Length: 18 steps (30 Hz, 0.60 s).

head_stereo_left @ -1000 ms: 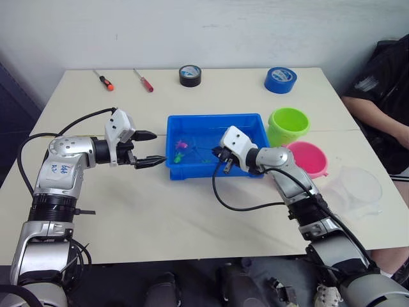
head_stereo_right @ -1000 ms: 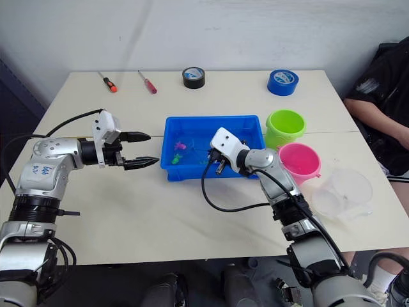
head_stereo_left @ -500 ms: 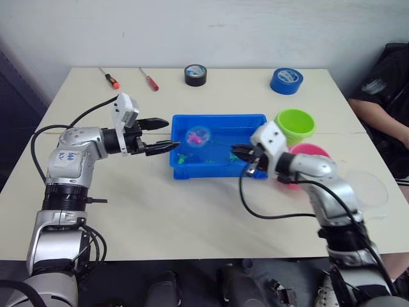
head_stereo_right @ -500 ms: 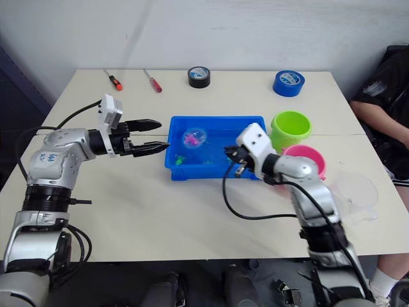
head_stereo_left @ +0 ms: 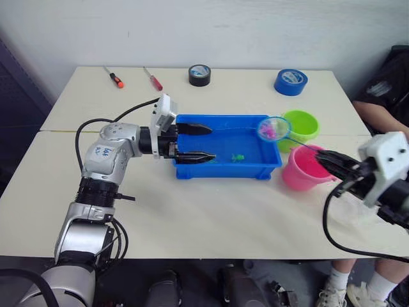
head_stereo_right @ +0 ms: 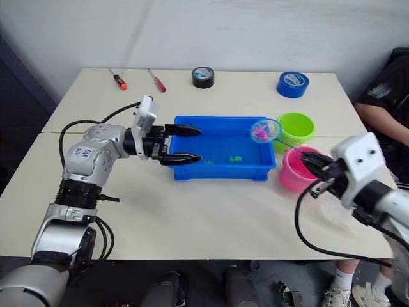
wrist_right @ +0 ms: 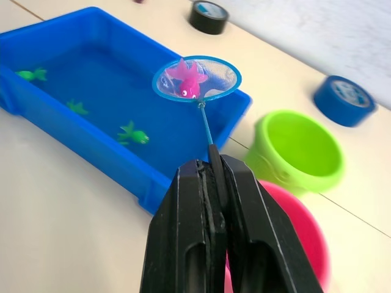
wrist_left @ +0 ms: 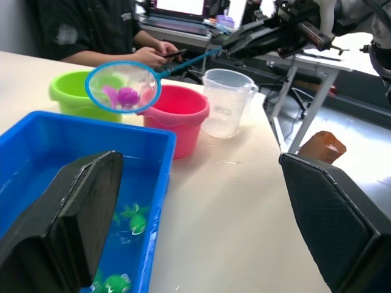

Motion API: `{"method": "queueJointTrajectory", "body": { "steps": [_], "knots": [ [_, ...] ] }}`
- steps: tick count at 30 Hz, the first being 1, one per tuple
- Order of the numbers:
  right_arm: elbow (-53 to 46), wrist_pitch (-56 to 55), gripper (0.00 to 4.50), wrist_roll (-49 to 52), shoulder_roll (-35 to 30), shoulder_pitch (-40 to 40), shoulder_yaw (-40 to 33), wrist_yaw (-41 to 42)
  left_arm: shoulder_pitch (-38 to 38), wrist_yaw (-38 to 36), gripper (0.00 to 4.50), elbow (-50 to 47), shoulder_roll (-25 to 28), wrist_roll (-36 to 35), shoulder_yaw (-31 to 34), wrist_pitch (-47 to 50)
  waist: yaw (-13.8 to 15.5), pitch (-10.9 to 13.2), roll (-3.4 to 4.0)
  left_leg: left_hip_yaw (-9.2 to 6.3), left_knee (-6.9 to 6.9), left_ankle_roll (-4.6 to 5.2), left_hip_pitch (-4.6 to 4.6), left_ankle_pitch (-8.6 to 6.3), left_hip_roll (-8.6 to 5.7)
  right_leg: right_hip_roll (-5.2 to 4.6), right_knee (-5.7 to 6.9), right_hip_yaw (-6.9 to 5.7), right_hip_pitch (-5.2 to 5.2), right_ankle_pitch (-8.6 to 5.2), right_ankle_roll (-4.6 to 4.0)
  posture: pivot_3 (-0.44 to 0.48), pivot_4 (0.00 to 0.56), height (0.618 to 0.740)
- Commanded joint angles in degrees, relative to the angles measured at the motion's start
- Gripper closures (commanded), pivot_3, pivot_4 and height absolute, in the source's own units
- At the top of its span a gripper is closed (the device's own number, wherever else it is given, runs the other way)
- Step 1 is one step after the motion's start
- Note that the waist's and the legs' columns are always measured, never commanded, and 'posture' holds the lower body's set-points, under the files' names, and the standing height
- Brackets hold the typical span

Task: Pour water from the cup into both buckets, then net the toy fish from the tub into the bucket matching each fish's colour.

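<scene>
Behind the tub: tape rolls.

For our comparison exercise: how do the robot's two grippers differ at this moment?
The left gripper has its fingers spread open and holds nothing, while the right gripper has its fingers shut on the net's handle. The left gripper hovers at the blue tub's end, away from the buckets; the right gripper sits beyond the pink bucket. Both have black fingers.

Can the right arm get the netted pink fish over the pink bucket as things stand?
Probably yes: the right gripper holds the net raised above the tub's corner, and the pink bucket stands open with nothing between.
</scene>
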Motion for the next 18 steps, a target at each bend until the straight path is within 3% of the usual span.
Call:
{"method": "queueJointTrajectory", "body": {
  "steps": [1,8,13,18],
  "knots": [
    [-4.6,-0.1,4.5,0.1,-0.8,6.6,-9.3,0.6,-2.3,-2.2,0.02,1.2,-1.2,0.7,-1.2,-3.1,0.3,0.0,0.0,-0.05,-0.01,0.01,-0.01,0.0,-0.01,0.02,-0.02,-0.02,0.02,0.0,0.0,0.0,0.15,0.74],
    [-4.6,-13.6,4.5,-9.5,-1.4,21.3,-13.4,1.3,-4.3,-4.3,0.02,3.9,-3.8,1.1,-2.3,-5.8,0.5,0.0,0.01,-0.01,-0.04,0.02,-0.01,0.0,-0.06,0.1,-0.23,0.11,0.09,0.04,0.09,0.0,0.15,0.74],
    [-0.7,-28.0,4.5,-22.0,-3.7,28.4,-11.9,0.7,-4.8,-4.8,0.02,4.7,-4.8,1.5,-2.5,-7.0,0.6,0.0,0.01,0.02,-0.04,0.02,0.0,0.0,-0.09,0.13,-0.27,0.17,0.1,0.07,0.13,0.0,0.15,0.74],
    [5.8,-48.5,4.5,-39.8,-10.0,34.9,-10.2,-0.5,-4.9,-4.6,0.02,7.2,-5.0,2.6,-2.4,-9.3,0.7,0.0,-0.01,0.06,-0.04,0.03,0.02,0.0,-0.13,0.17,-0.32,0.21,0.11,0.07,0.14,0.0,0.15,0.74]
  ]
}}
